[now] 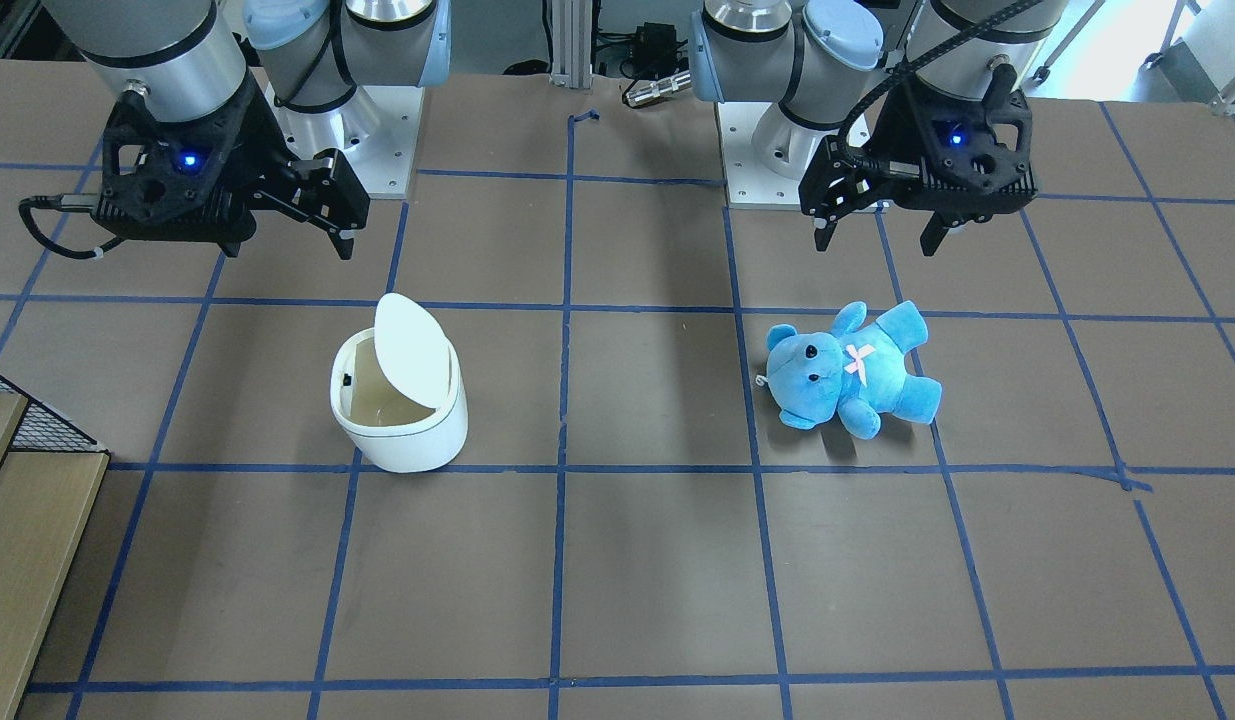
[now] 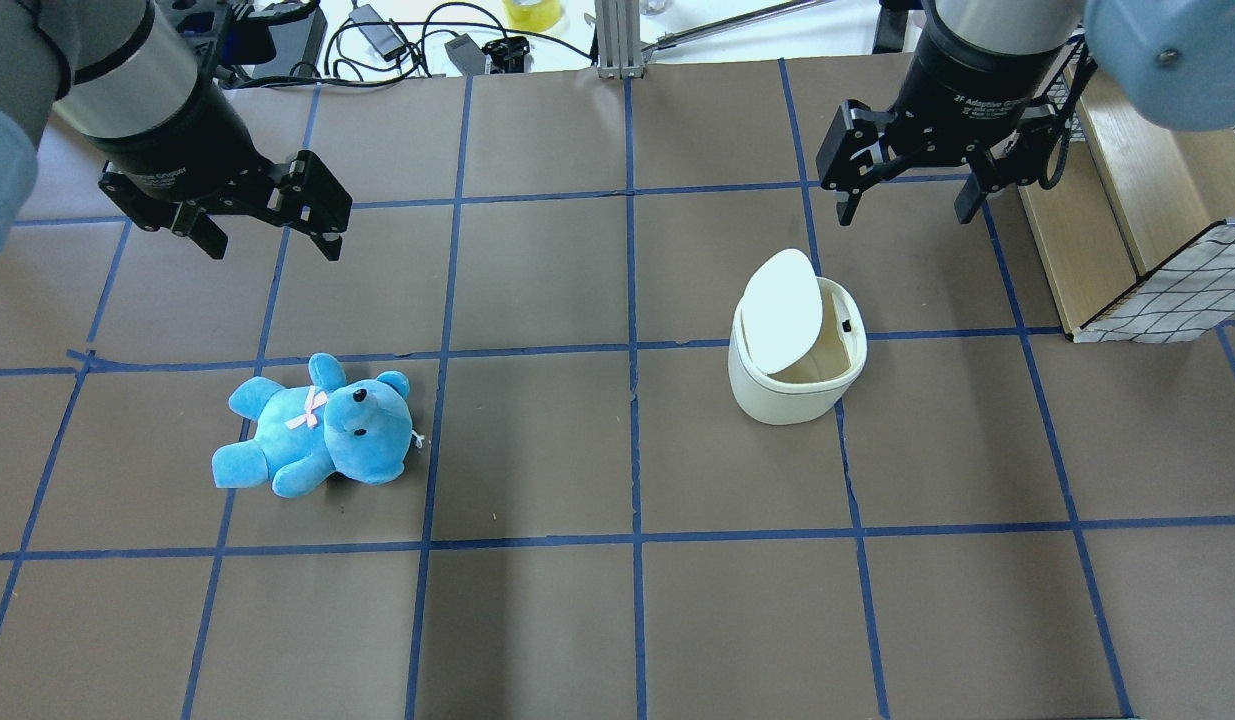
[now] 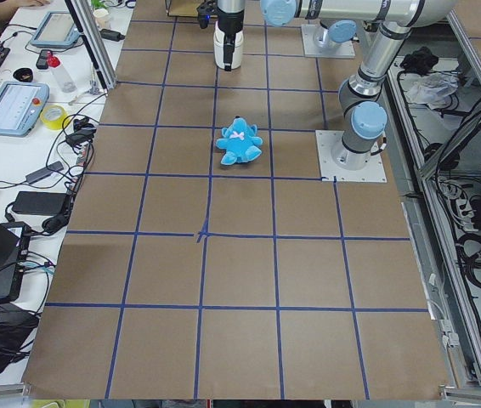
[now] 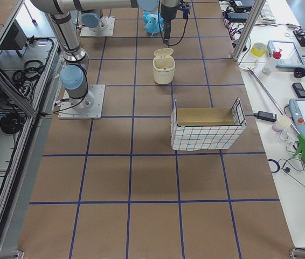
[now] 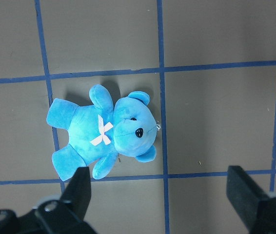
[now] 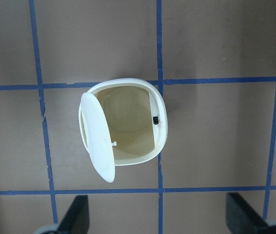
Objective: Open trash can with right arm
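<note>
The white trash can point(image 1: 405, 432) stands on the brown table with its flat lid point(image 1: 413, 350) flipped up on edge, so the beige inside shows. It also shows in the overhead view point(image 2: 792, 392) and the right wrist view point(image 6: 158, 141). My right gripper point(image 1: 292, 240) is open and empty. It hangs above the table on the robot's side of the can, apart from it; it also shows in the overhead view point(image 2: 905, 212). My left gripper point(image 2: 275, 248) is open and empty, above the table near a blue teddy point(image 2: 317, 425).
The blue teddy point(image 1: 852, 365) lies on its back on my left half of the table. A wooden box with a wire-mesh wall point(image 2: 1162, 255) stands at the table edge on my right. Blue tape lines grid the table.
</note>
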